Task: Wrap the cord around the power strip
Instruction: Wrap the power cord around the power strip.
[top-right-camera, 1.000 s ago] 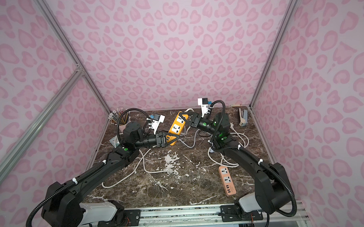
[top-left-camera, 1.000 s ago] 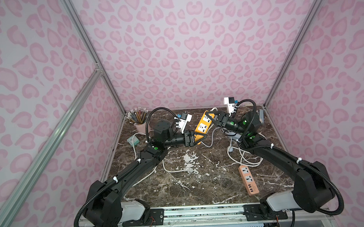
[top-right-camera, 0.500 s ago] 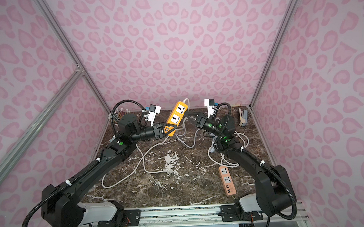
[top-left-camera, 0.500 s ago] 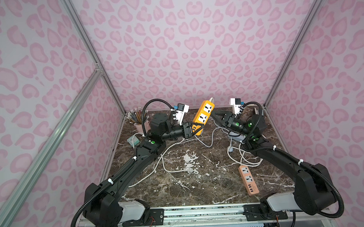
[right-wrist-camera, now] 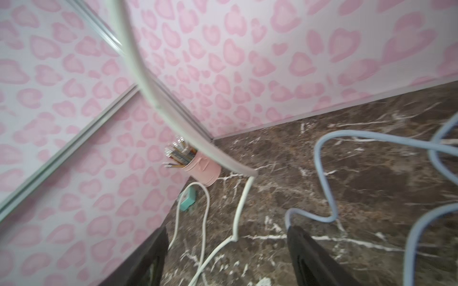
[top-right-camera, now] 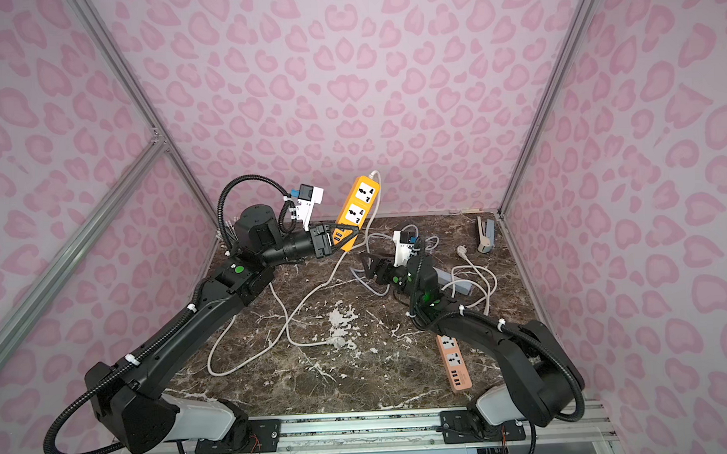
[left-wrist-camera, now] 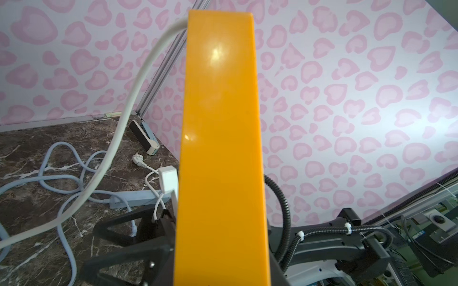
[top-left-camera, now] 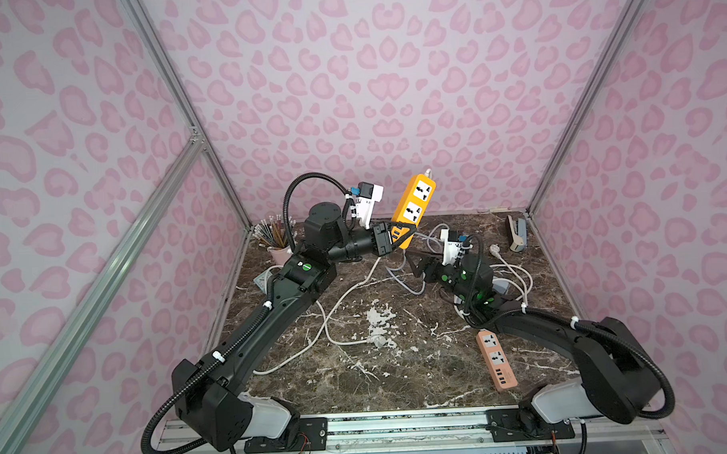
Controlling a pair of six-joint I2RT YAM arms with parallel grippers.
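in both top views the left gripper (top-left-camera: pixel 397 235) clamps the yellow power strip (top-left-camera: pixel 415 201), raised above the brown marble table (top-left-camera: pixel 359 378) between pink spotted walls (top-left-camera: pixel 389 69). the right gripper (top-left-camera: pixel 415 268) is spread wide, well above the table.
left wrist: the cord (left-wrist-camera: pixel 119 133) hangs from the strip's far end to the table.
right wrist: fingers (right-wrist-camera: pixel 312 257) apart over marble.

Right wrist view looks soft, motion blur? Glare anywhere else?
Right wrist view: yes, smeared throughout, thick white cord and pink pencil cup both fuzzy. Left wrist view: sharp, with a bright glare spot on the glossy orange-yellow plastic power strip. Both top views: crisp, evenly lit.

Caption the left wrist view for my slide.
Left pincer grips the yellow power strip; its white cord trails to the table.
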